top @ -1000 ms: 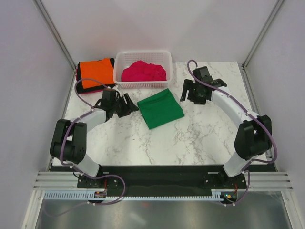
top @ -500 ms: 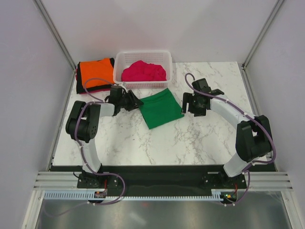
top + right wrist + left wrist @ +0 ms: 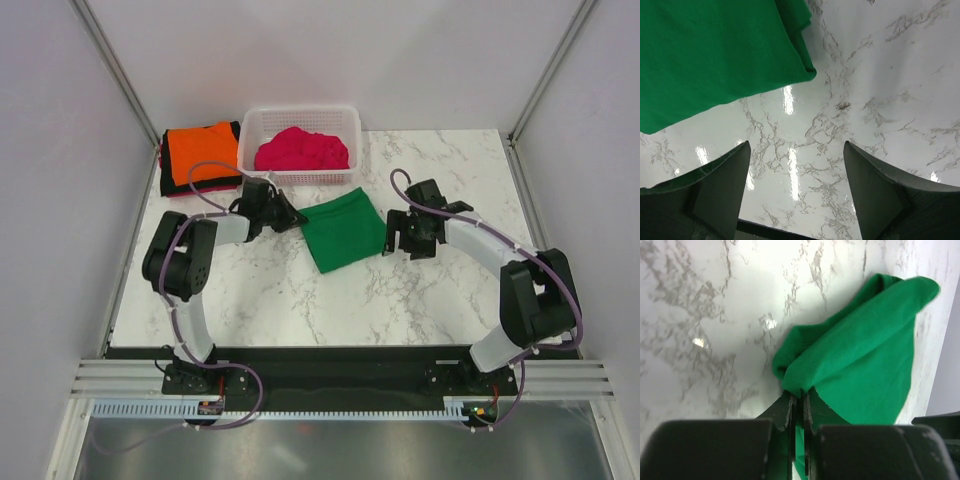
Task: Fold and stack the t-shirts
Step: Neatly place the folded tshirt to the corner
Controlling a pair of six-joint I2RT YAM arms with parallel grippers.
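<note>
The top external camera sat high above and behind the arm bases, angled down and forward, far enough back to take in the whole marble table (image 3: 420, 290) and both arms. The left wrist camera rode just behind the left gripper (image 3: 797, 405), looking along its fingers at the tabletop from very close. The right wrist camera looked steeply down between the fingers of the right gripper (image 3: 795, 150), also close to the marble. All three views shared the green t-shirt (image 3: 343, 230): the left wrist view caught its left corner, the right wrist view its right edge.
</note>
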